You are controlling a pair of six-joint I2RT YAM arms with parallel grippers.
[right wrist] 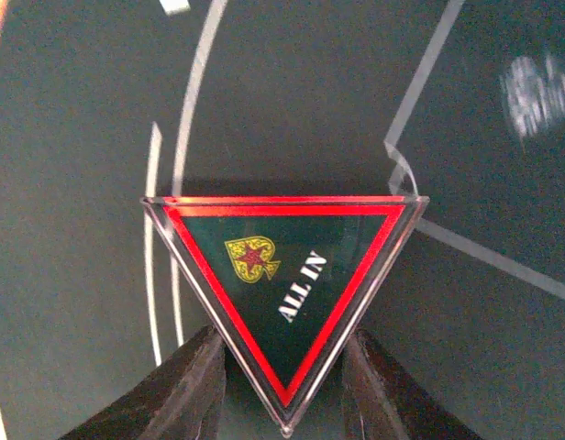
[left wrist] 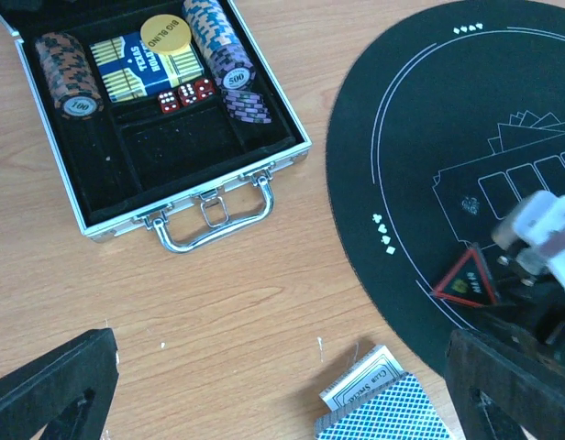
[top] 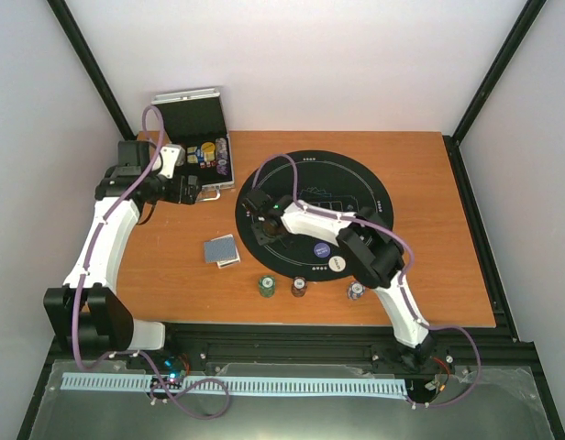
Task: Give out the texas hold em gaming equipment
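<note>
White walls (top: 310, 64); wooden table (top: 429, 229), seemingly felt mat (top: 356, 179).

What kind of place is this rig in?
Likely a robot lab test cell, not a card room: wooden table ringed by black frame rails, plain white enclosure walls, left arm and right arm bolted at its near edge.
</note>
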